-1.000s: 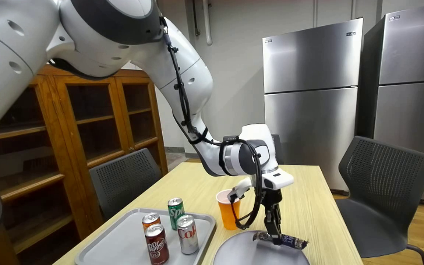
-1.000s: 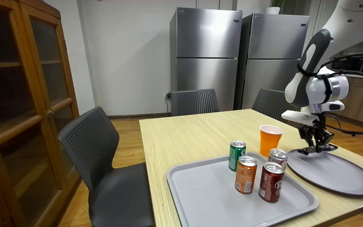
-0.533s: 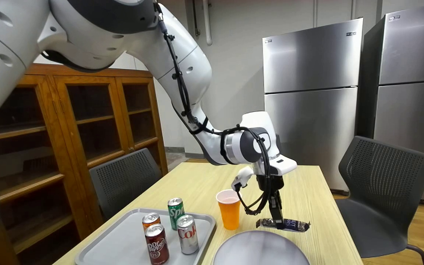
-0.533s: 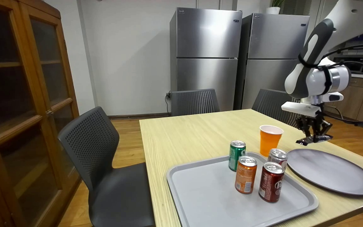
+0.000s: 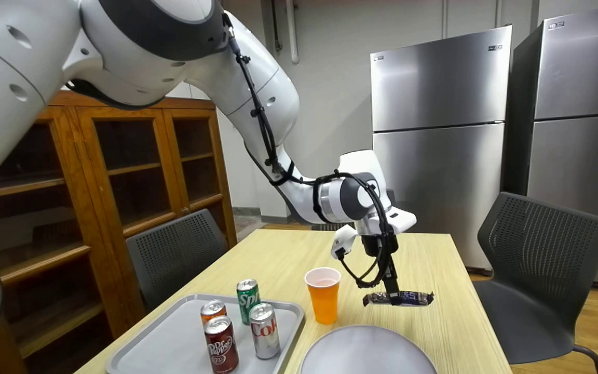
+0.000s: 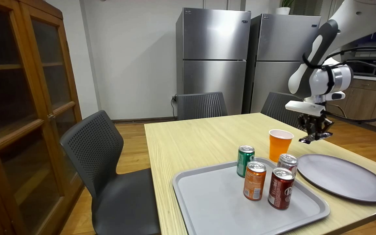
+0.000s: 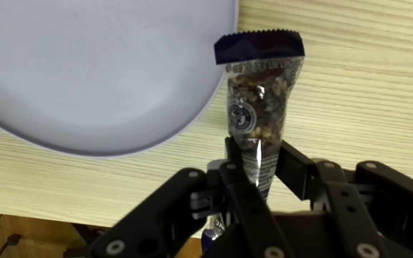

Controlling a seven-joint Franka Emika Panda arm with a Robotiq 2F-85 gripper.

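My gripper (image 5: 394,299) is shut on a wrapped nut bar (image 5: 417,298) and holds it roughly level in the air above the table. The bar has a clear wrapper with dark purple ends. In the wrist view the fingers (image 7: 256,147) pinch the bar (image 7: 262,104) around its middle, and part of it is hidden behind them. The gripper (image 6: 318,134) and bar (image 6: 307,139) also show in an exterior view, above the far edge of a round grey plate (image 6: 341,178). The plate (image 7: 84,71) has nothing on it. An orange cup (image 5: 324,301) stands upright beside the plate and gripper.
A grey tray (image 6: 214,202) holds a green can (image 6: 245,161), an orange can (image 6: 255,181), a dark red can (image 6: 281,189) and a silver can (image 5: 265,332). Chairs (image 5: 538,270) stand around the wooden table (image 6: 188,143). A wooden cabinet (image 5: 122,171) and steel fridges (image 5: 439,156) stand behind.
The gripper has lifted the bar up off the plate and carried it away from the plate, toward the far side of the table. The plate, cup, tray and cans have not moved.
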